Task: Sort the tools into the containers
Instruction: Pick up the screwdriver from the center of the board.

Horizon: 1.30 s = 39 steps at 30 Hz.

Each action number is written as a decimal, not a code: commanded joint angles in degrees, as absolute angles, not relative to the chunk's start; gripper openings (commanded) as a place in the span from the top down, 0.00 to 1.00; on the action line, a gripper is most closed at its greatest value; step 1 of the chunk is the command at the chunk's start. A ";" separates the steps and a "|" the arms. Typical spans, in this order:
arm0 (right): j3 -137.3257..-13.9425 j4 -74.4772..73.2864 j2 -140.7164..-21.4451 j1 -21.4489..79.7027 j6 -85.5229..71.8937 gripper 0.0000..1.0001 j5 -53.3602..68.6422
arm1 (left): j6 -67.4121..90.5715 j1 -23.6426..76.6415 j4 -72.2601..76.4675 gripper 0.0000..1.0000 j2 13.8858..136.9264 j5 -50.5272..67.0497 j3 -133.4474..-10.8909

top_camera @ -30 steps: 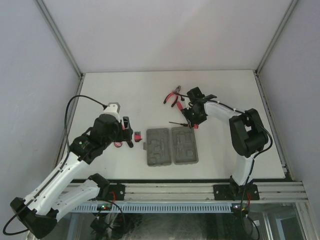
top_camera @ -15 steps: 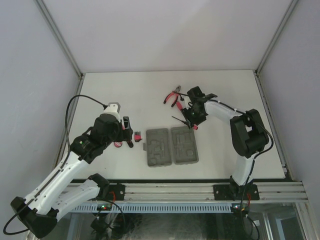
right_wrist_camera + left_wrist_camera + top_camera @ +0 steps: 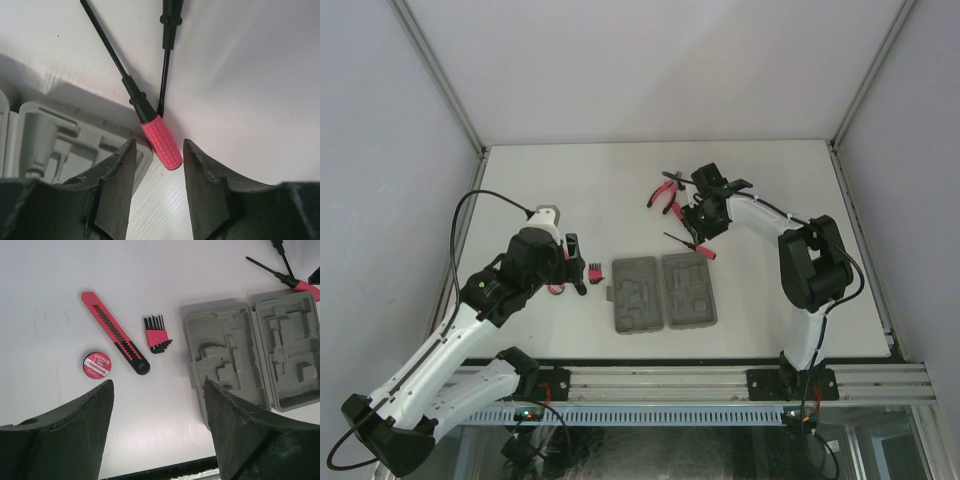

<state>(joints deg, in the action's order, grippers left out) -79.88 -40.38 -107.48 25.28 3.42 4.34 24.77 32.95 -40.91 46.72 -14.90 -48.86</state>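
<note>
The grey tool case (image 3: 660, 292) lies open on the table, both moulded halves empty; it also shows in the left wrist view (image 3: 255, 352). My right gripper (image 3: 705, 228) is open above a screwdriver (image 3: 692, 246) that lies on the table at the case's far edge. In the right wrist view the red handle (image 3: 161, 142) ends between the fingertips of the gripper (image 3: 159, 150), untouched, next to a second, black thin screwdriver (image 3: 170, 20). Red-handled pliers (image 3: 665, 192) lie farther back. My left gripper (image 3: 157, 390) is open and empty above bare table, near a red disc (image 3: 97, 365) and comb-like key set (image 3: 157, 332).
A red and black utility knife (image 3: 115, 333) lies between the disc and the key set, left of the case. Grey walls and a metal frame enclose the white table (image 3: 790, 190). The table's near edge runs just below my left fingers (image 3: 60, 440).
My right gripper has drawn back toward the far side. The screwdriver has turned a little and its red handle now shows uncovered beside the case. The left arm has not moved.
</note>
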 commanded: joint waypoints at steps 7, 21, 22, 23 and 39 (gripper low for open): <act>-86.01 -40.36 -113.41 26.99 3.08 0.59 3.16 | 23.55 32.43 -40.78 0.23 45.76 -15.90 -48.48; -90.13 -41.70 -119.47 28.40 5.76 0.67 3.25 | 23.50 32.43 -40.87 0.23 46.17 -16.08 -48.43; -90.43 -41.84 -119.75 28.43 5.82 0.68 3.18 | 23.49 32.43 -40.87 0.23 46.22 -15.96 -48.38; -90.71 -42.03 -120.10 28.47 5.79 0.69 3.17 | 23.48 32.45 -40.87 0.23 46.23 -15.98 -48.41; -91.32 -43.24 -121.76 29.00 7.70 0.80 1.69 | 23.38 32.48 -40.96 0.23 46.46 -16.11 -48.32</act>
<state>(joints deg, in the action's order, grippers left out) -90.41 -43.70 -120.88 28.18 6.72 1.85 24.73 32.91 -41.32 46.78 -15.09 -48.73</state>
